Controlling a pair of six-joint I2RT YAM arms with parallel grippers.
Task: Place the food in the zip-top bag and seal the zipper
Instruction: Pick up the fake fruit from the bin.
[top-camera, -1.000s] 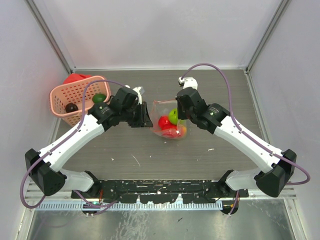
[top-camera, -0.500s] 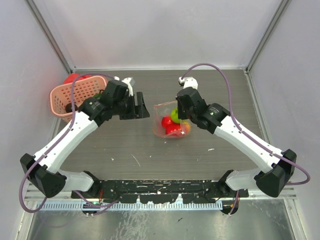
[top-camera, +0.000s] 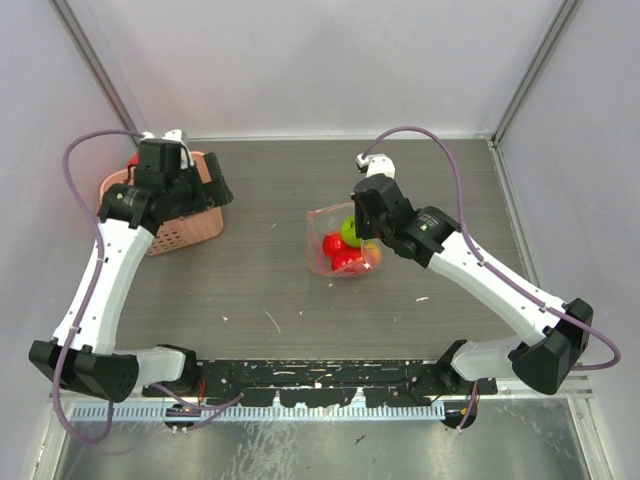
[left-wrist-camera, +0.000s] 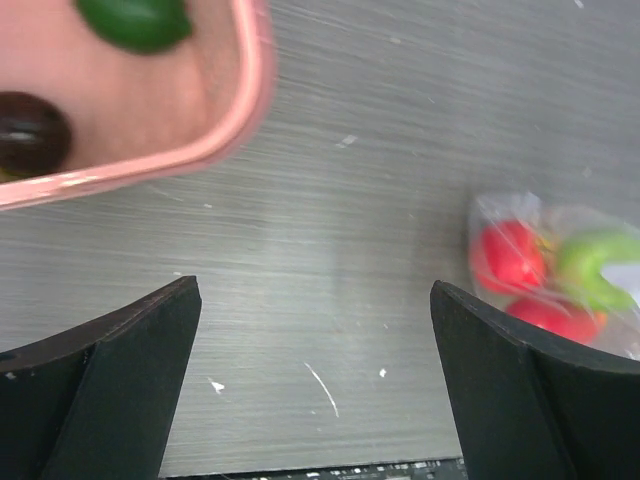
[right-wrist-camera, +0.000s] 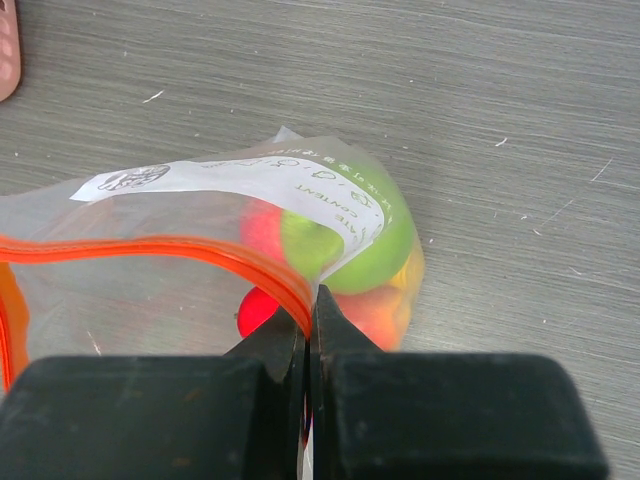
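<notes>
The clear zip-top bag (top-camera: 338, 243) lies mid-table, its mouth held open. Inside it are red (top-camera: 332, 244), green (top-camera: 348, 232) and yellow-orange food pieces. My right gripper (top-camera: 357, 226) is shut on the bag's mouth edge, pinching the orange zipper (right-wrist-camera: 200, 250) between its fingertips (right-wrist-camera: 296, 322). My left gripper (left-wrist-camera: 315, 385) is wide open and empty, hovering over bare table beside the pink basket (left-wrist-camera: 215, 140). That basket holds a green piece (left-wrist-camera: 135, 18) and a dark brown piece (left-wrist-camera: 30, 132). The bag (left-wrist-camera: 560, 275) shows at the right of the left wrist view.
The pink lattice basket (top-camera: 190, 230) sits at the back left, partly under my left arm. Something red (top-camera: 133, 160) peeks out behind it. White walls close in the table at the back and both sides.
My left gripper has opened fully and swung away from the bag, leftward and back, to the basket. The right gripper has kept its pinch on the zipper and has not moved.
</notes>
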